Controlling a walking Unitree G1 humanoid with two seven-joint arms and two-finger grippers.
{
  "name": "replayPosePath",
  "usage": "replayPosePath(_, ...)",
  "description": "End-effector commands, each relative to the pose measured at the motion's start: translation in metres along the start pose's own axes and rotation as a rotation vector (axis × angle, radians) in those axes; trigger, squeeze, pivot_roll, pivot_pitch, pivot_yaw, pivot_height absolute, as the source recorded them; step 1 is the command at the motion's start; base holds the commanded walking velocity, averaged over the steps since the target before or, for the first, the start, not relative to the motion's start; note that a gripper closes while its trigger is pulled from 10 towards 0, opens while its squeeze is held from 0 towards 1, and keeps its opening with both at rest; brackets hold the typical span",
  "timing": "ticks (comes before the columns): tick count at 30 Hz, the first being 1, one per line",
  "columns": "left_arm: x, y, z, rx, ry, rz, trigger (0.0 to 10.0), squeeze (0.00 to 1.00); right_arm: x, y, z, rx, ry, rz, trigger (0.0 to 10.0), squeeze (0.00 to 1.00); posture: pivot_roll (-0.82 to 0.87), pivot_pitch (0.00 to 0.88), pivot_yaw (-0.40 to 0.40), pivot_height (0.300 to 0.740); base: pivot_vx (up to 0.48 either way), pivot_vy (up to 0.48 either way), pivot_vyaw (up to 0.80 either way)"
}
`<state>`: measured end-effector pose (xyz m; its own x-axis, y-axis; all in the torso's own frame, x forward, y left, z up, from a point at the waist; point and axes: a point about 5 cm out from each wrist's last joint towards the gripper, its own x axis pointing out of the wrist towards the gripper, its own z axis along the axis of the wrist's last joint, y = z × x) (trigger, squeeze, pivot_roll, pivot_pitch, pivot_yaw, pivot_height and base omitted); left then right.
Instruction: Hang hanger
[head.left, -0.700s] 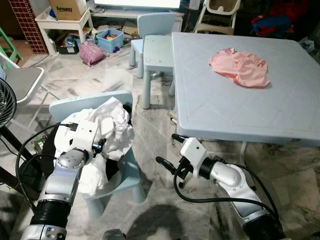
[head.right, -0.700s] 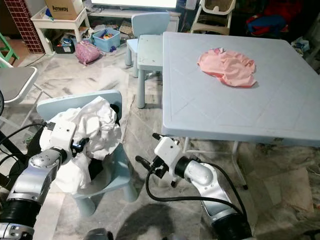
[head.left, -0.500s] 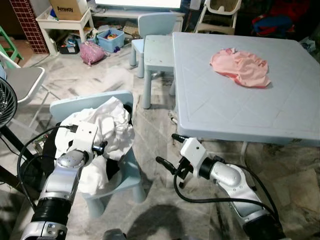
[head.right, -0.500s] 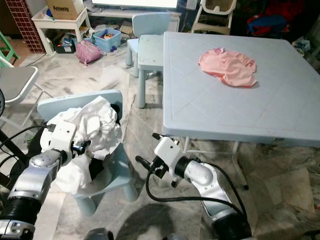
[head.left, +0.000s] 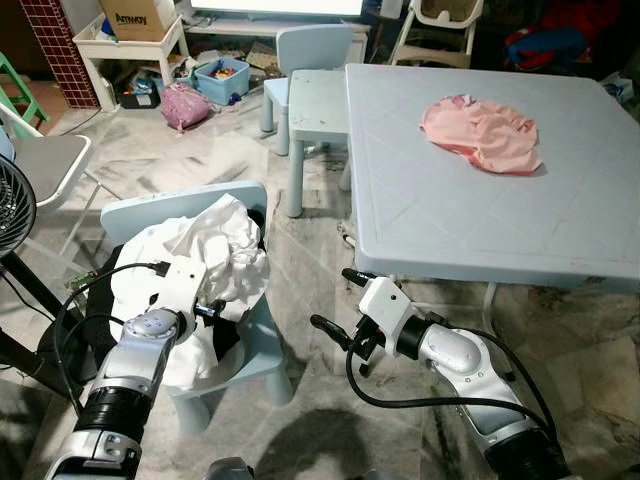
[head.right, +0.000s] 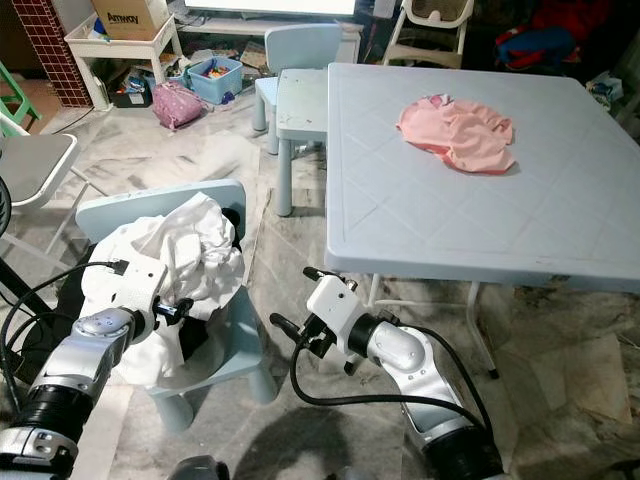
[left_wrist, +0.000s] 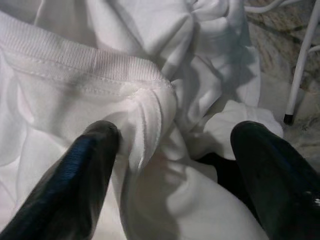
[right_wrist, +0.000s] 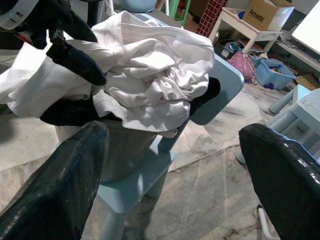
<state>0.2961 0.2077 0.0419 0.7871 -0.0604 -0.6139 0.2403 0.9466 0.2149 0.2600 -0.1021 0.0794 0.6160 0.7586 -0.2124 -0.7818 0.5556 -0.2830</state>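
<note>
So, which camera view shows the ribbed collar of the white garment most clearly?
The left wrist view: the ribbed collar runs just above the open left gripper, stitching visible. The eye views show the white garment as a crumpled heap on the small blue chair; the right wrist view likewise.

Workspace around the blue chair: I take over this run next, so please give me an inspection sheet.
Surface: small light blue chair on a marble floor.
Job's things: white garment heaped on the chair; no hanger seen.
Clutter: pink cloth on the light blue table.
Grippers: left gripper open, its fingers either side of a fold of the white garment; right gripper open, in the air between chair and table.
Cables: black cables loop beside both arms.
Surroundings: second blue chair, toy bin, cardboard box, fan.
</note>
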Motion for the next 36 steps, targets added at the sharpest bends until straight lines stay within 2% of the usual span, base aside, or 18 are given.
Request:
replayPosePath(1, 0.001, -0.001, 0.0, 0.013, 0.002, -0.012, 0.7, 0.0, 0.0, 0.0, -0.001, -0.005, 0.003, -0.005, 10.0, 0.0, -0.02, 0.0, -0.026, 0.74, 0.0, 0.0, 0.0)
replayPosePath(2, 0.001, -0.001, 0.0, 0.013, 0.002, -0.012, 0.7, 0.0, 0.0, 0.0, -0.001, -0.005, 0.003, -0.005, 10.0, 0.0, -0.02, 0.0, -0.026, 0.74, 0.0, 0.0, 0.0)
replayPosePath(3, 0.002, -0.001, -0.002, 0.015, 0.005, -0.012, 0.0, 0.0, 0.0, 0.0, -0.001, -0.004, 0.003, -0.005, 10.0, 0.0, -0.02, 0.0, -0.026, 0.74, 0.0, 0.0, 0.0)
replayPosePath(12, 0.002, 0.005, -0.009, 0.039, 0.012, 0.017, 0.0, 0.0, 0.0, 0.0, -0.001, 0.0, 0.002, -0.001, 10.0, 0.0, -0.02, 0.0, -0.028, 0.74, 0.0, 0.0, 0.0)
replayPosePath(17, 0.004, 0.013, -0.009, 0.038, -0.029, 0.089, 0.0, 0.0, -0.001, 0.001, -0.002, 0.006, 0.002, -0.003, 10.0, 0.0, -0.02, 0.0, -0.028, 0.74, 0.0, 0.0, 0.0)
replayPosePath(21, 0.003, 0.017, -0.008, -0.005, -0.068, 0.134, 0.0, 0.0, -0.001, 0.002, -0.003, 0.008, 0.005, -0.006, 10.0, 0.0, -0.02, 0.0, -0.027, 0.74, 0.0, 0.0, 0.0)
replayPosePath(25, 0.003, 0.018, -0.011, -0.089, -0.091, 0.142, 0.0, 0.0, -0.001, 0.0, -0.003, 0.008, 0.005, -0.008, 10.0, 0.0, -0.02, 0.0, -0.03, 0.74, 0.0, 0.0, 0.0)
replayPosePath(36, 0.006, 0.013, -0.018, -0.13, -0.109, 0.156, 0.0, 0.0, -0.002, -0.001, -0.003, 0.004, 0.009, -0.008, 10.0, 0.0, -0.03, 0.0, -0.037, 0.74, 0.0, 0.0, 0.0)
